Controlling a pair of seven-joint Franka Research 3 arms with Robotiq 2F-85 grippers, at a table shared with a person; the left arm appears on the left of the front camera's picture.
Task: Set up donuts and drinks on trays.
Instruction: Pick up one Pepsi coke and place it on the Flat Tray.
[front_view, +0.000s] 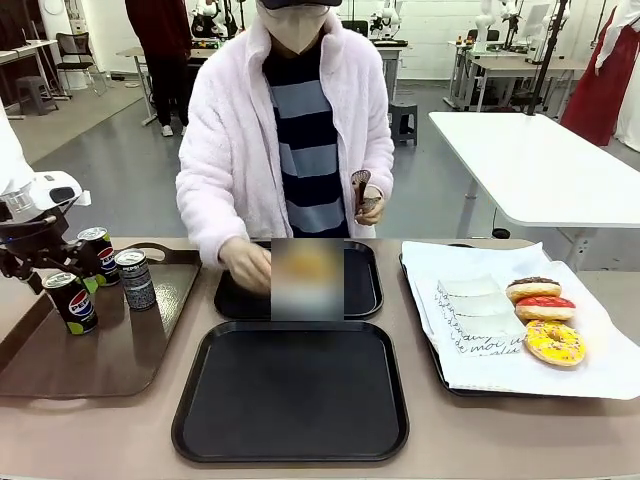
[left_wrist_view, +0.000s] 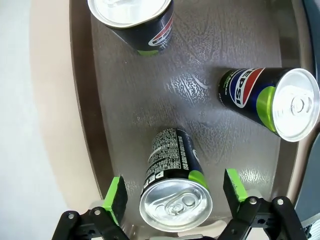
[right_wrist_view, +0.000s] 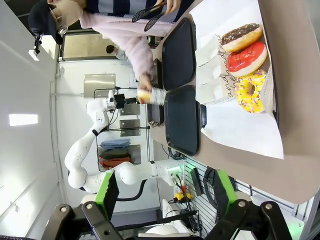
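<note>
While my left gripper (left_wrist_view: 175, 192) stood spread, pads either side of one upright Pepsi can (left_wrist_view: 169, 160) and clear of it, I listed: three drinks (front_view: 133, 280) on the brown tray (left_wrist_view: 150, 115); three donuts (front_view: 546, 307) (chocolate, red, yellow) on the paper-lined tray (front_view: 436, 360); two black trays (front_view: 290, 390) mid-table, one behind the other. Right gripper (right_wrist_view: 166, 191): spread, holding nothing.
</note>
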